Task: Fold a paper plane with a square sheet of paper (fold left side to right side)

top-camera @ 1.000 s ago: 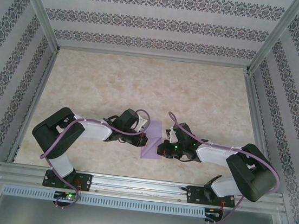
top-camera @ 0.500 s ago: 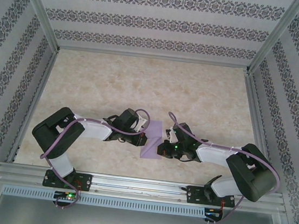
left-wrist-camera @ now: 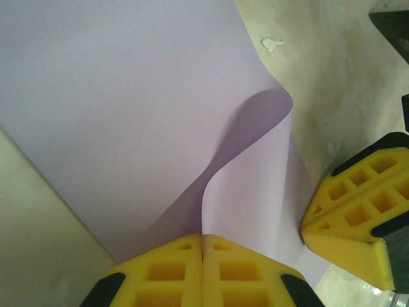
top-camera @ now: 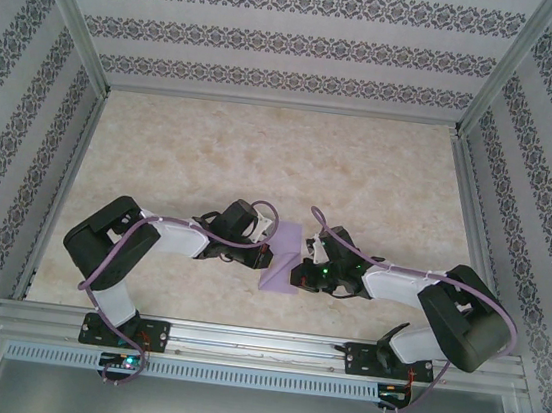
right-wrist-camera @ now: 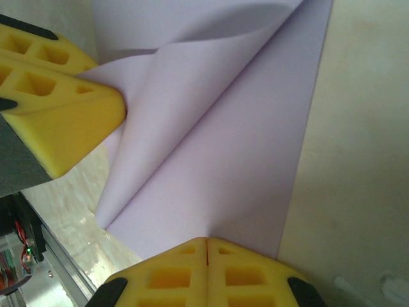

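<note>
Marbled table [top-camera: 262,154] bore the square sheet of paper [left-wrist-camera: 128,96]; I had the left gripper [left-wrist-camera: 202,238] pinching its raised flap for the fold, the right gripper [right-wrist-camera: 206,242], closed, apparently pinning its other edge.

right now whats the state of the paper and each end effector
paper, partly folded, one flap lifted and curling over, not creased flat
left end effector, shut on the edge of the lifted flap
right end effector, shut, tips at the edge of the flat layer, cannot tell if pinching or just pressing
</note>
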Robot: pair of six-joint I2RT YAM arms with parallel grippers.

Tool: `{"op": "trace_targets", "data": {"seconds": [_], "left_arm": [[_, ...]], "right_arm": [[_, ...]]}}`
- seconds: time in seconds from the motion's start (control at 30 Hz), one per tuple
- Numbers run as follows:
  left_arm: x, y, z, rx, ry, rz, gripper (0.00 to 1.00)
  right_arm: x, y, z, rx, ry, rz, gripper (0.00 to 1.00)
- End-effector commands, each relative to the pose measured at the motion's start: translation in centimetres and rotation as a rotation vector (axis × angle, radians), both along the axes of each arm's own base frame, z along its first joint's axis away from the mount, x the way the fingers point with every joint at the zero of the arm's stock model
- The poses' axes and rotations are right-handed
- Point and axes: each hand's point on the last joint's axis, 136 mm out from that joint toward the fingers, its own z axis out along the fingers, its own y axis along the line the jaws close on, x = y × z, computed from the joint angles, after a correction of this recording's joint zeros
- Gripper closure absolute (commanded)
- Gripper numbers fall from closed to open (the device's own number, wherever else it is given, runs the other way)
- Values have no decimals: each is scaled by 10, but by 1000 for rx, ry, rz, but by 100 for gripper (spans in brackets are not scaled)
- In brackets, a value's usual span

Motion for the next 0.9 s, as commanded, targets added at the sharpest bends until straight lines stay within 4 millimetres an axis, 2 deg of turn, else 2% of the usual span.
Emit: {"op": "trace_targets", "data": {"seconds": [0.0, 0.1, 0.17, 0.27, 0.53, 0.87], "left_arm": [[-3, 11, -19, 53, 25, -1, 99], [-5, 13, -21, 59, 33, -1, 99], [-6, 13, -22, 59, 32, -1, 99], [-6, 13, -22, 58, 32, 1, 99], [-7, 14, -23, 76, 33, -6, 99], [-6, 13, -23, 77, 33, -8, 99]], "right_arm": [[-5, -2, 11, 15, 17, 13, 100], [5, -2, 33, 69, -32, -13, 100], [12, -2, 40, 74, -60, -39, 100], [20, 8, 47, 104, -83, -41, 100], [28, 36, 44, 116, -96, -11, 100], [33, 47, 34, 105, -88, 7, 100]]}}
